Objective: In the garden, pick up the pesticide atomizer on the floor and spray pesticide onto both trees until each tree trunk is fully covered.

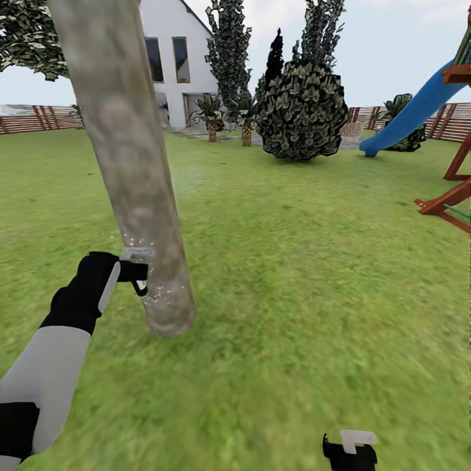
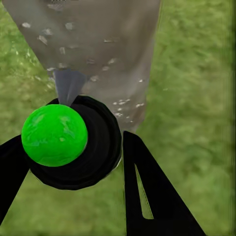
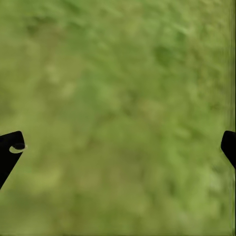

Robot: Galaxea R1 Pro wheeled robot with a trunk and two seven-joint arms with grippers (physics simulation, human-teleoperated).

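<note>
A tree [image 1: 134, 163] with a thick, pale mottled trunk leans across the left of the head view, and white droplets speckle its lower part. My left gripper [image 1: 128, 269] is shut on the pesticide atomizer [image 1: 137, 254], holding its grey nozzle right against the trunk a little above the grass. In the left wrist view the atomizer [image 2: 93, 152] is a dark round body with a bright green ball on it, between the black fingers [image 2: 152, 196], its grey nozzle aimed at the speckled trunk [image 2: 98, 49]. My right gripper [image 1: 350, 451] [image 3: 118, 147] hangs open over bare grass.
Lawn stretches ahead and to the right. A dark round bush [image 1: 301, 111] and small palm-like plants [image 1: 212, 118] stand before a white house [image 1: 173, 59]. A blue slide [image 1: 412, 111] and its red-brown wooden frame [image 1: 451, 199] are at right. A slat fence [image 1: 33, 119] bounds the lawn.
</note>
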